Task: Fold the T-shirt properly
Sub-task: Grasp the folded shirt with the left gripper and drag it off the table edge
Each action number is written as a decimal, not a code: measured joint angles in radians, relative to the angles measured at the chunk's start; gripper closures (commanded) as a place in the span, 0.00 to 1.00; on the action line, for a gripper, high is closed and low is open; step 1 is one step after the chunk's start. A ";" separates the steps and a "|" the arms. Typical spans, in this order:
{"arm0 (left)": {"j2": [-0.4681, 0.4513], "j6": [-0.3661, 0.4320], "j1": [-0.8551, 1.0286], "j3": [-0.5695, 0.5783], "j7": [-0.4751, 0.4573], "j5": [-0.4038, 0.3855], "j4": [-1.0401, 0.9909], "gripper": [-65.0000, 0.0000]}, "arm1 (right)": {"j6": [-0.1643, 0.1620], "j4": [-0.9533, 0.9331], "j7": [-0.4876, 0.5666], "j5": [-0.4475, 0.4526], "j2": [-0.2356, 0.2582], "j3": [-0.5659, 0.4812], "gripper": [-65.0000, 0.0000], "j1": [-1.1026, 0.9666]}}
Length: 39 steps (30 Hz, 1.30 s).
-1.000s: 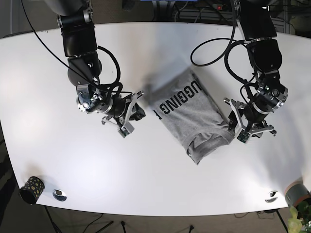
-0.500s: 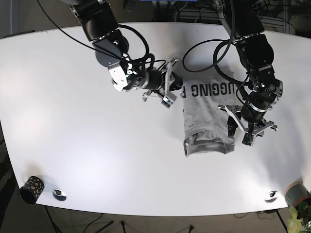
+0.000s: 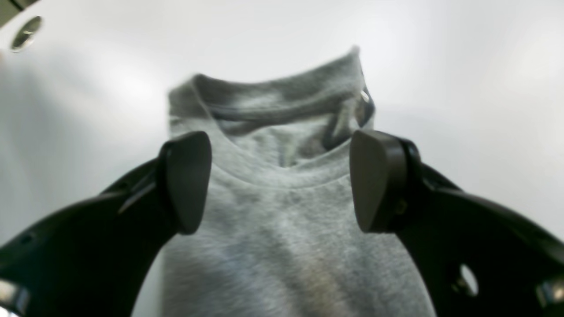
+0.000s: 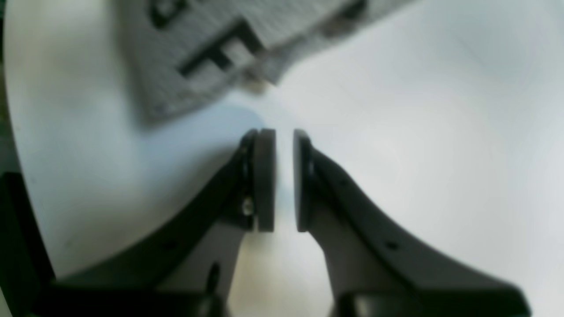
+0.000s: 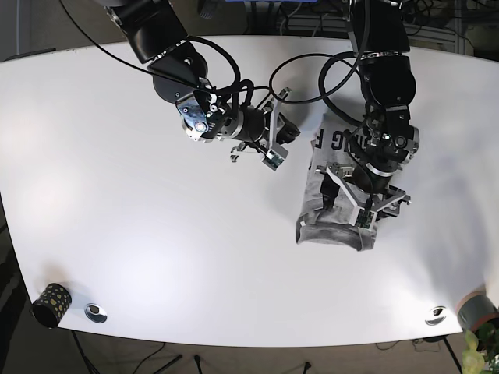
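Observation:
The grey T-shirt point(image 5: 327, 222) lies folded into a narrow rectangle right of the table's middle, black lettering at its far end and collar toward the near edge. My left gripper point(image 5: 360, 201) hovers over its collar half. In the left wrist view it point(image 3: 282, 180) is open, both pads straddling the neckline of the shirt point(image 3: 286, 246), nothing gripped. My right gripper point(image 5: 290, 134) sits just left of the lettered end. In the right wrist view it point(image 4: 283, 180) is shut with only a sliver between the pads, over bare table, the shirt's printed corner point(image 4: 207, 53) just beyond the tips.
A black dotted cup point(image 5: 51, 304) stands at the near left corner beside a metal grommet point(image 5: 96, 312). Another grommet point(image 5: 435, 315) and a grey pot point(image 5: 477, 312) sit at the near right. The white table point(image 5: 156, 249) ends close behind the arms.
The right arm swung from the near left up to the shirt's lettered end. The shirt turned from diagonal to nearly straight. The left gripper moved left from beside the shirt to over its collar.

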 measured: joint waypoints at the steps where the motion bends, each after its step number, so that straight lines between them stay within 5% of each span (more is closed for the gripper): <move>1: 0.000 0.002 0.001 0.000 -0.022 0.001 -0.027 0.29 | 0.001 0.000 0.000 0.000 0.008 -0.001 0.91 0.000; 9: -0.054 0.010 -0.003 -0.008 -0.155 0.000 -0.288 0.29 | 0.001 -0.002 0.005 0.001 0.013 0.139 0.91 -0.006; 16: -0.161 -0.022 -0.029 -0.007 -0.393 -0.068 -0.516 0.29 | 0.005 0.008 -0.005 0.000 0.012 0.208 0.91 -0.035; 24: -0.356 -0.048 -0.041 -0.117 -0.419 -0.135 -0.641 0.29 | 0.002 0.070 -0.040 0.000 0.013 0.235 0.91 -0.024; 39: -0.706 -0.130 -0.099 -0.151 -0.407 -0.079 -0.941 0.29 | 0.004 0.159 -0.047 -0.002 0.014 0.235 0.91 -0.035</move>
